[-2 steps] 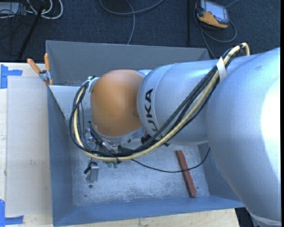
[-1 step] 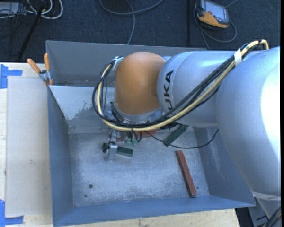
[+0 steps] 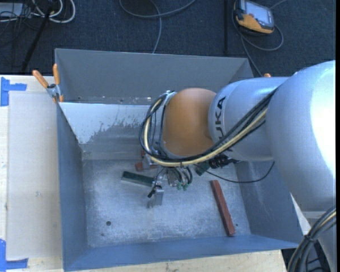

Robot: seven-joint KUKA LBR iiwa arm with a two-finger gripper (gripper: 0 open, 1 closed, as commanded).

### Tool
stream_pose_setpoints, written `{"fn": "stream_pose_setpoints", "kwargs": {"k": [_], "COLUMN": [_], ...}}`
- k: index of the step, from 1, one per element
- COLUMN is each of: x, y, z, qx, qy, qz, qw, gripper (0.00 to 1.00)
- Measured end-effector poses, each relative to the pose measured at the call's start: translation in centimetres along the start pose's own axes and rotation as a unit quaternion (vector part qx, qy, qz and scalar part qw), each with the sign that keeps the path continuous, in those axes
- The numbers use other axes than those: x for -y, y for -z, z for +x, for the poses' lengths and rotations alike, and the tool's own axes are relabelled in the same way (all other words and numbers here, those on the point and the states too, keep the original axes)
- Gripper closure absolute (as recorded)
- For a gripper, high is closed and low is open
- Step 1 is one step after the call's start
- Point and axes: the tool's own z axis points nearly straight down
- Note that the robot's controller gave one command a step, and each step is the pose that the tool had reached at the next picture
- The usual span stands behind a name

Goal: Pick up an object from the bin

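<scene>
My gripper (image 3: 156, 192) hangs low over the middle of the bin floor, under the orange wrist cover. A dark, flat, oblong piece (image 3: 136, 178) lies just left of it, with its right end reaching up to the gripper; whether they touch I cannot tell. A small brown thing (image 3: 140, 166) sits a little above that piece, near the back wall. A long reddish-brown stick (image 3: 222, 207) lies slanted on the floor to the right of the gripper, well apart from it.
The arm comes in from the right and covers the bin's right rear part. A tiny dark speck (image 3: 109, 224) lies on the floor at the front left. The bin's sloped walls rise on all sides.
</scene>
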Motion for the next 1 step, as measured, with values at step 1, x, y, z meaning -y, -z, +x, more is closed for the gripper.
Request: {"fn": "stream_pose_setpoints", "kwargs": {"k": [1], "x": [-0.41], "y": [0.35], "z": [-0.10], "qx": [0.0020], "qy": [0.001], "qz": [-0.001], "qw": [1.0000], "gripper": [1.00]}}
